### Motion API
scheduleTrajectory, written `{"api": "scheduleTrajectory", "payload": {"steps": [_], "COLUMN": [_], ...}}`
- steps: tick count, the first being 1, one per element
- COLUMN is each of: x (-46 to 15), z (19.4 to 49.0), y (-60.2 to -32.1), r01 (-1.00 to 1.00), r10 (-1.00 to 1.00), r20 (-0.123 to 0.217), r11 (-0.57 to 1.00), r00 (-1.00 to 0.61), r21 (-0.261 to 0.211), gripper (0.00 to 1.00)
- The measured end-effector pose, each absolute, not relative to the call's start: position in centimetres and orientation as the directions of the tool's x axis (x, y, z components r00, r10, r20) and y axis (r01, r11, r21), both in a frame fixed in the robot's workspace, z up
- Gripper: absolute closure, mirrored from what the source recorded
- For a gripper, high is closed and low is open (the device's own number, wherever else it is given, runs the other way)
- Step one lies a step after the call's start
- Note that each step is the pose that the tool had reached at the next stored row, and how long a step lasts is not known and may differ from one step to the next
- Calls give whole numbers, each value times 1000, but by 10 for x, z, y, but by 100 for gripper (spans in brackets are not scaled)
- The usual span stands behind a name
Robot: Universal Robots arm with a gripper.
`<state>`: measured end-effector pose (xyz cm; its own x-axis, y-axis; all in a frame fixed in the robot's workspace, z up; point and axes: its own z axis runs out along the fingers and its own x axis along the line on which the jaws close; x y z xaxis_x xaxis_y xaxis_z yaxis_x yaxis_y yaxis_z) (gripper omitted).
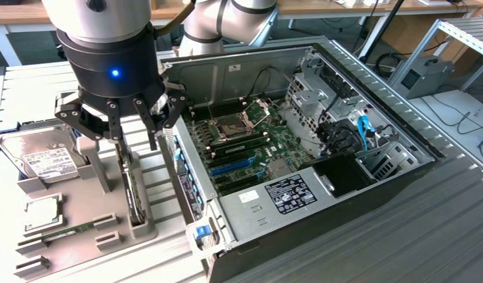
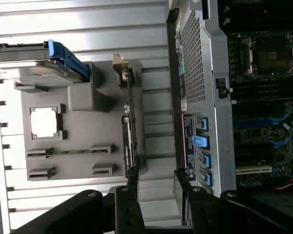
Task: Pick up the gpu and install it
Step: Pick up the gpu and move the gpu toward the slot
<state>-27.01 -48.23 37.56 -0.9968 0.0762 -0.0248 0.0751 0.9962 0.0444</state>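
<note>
The gpu (image 1: 132, 188) stands on its edge in a slot of the grey holder (image 1: 84, 203), seen as a thin dark card with a green board. In the wrist view the gpu (image 2: 128, 131) runs lengthwise along the holder (image 2: 88, 168), its silver bracket at one end. My gripper (image 1: 134, 140) hangs just above the card's far end, open, with nothing between its fingers. From the wrist, the gripper (image 2: 156, 184) sits past the card's end, and one of the two black fingers (image 2: 132, 187) lines up with the card.
An open computer case (image 1: 399, 177) lies to the exterior view's right of the holder, motherboard (image 1: 250, 147) and blue slots (image 1: 230, 168) exposed. On the holder are a hard drive (image 1: 45, 156), a processor chip (image 1: 43, 211) and a RAM stick (image 1: 69, 230). The case wall (image 2: 205, 73) is close beside the gpu.
</note>
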Motion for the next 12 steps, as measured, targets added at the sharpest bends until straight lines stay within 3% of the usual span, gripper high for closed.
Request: {"api": "scheduleTrajectory", "payload": {"steps": [12], "x": [-270], "z": [371], "y": [-482], "r01": [75], "r10": [76], "r20": [-25], "r11": [996], "r00": [-997], "r21": [44], "gripper": [58]}}
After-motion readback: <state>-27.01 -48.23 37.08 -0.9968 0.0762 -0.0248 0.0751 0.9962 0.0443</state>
